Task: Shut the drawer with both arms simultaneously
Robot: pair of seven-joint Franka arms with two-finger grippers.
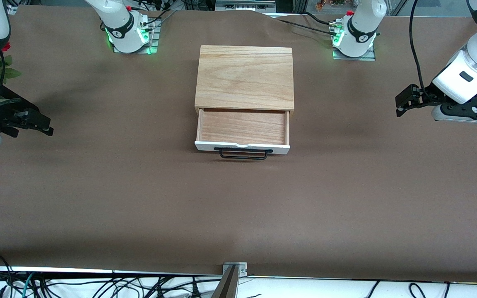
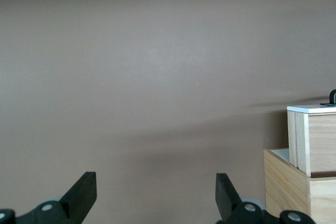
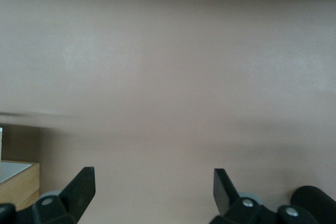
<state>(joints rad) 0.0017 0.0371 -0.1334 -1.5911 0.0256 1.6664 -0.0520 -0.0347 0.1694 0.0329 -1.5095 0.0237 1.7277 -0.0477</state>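
White panel (image 1: 242,147) and black handle (image 1: 243,154) marked the front of the drawer (image 1: 242,126), which stood pulled out of the box (image 1: 245,76) at mid-table, its front the part nearest the front camera, its long axis running from one arm's end of the table to the other. To shut it the panel had to travel toward twelve o'clock in the front view, back under the box top. Neither gripper touched it. Right gripper (image 1: 35,124) hung over bare table well out at the drawer's nine o'clock, fingers spread with nothing between them, as its wrist view confirmed (image 3: 152,192). Left gripper (image 1: 404,101) hung over the table well out at three o'clock, likewise spread and empty (image 2: 155,195), with the drawer's side showing at the edge of its wrist view. Both stood about equally far off, the left perhaps slightly nearer. As I judged it, each would need to swing in and come round to the panel's six o'clock face before pushing.
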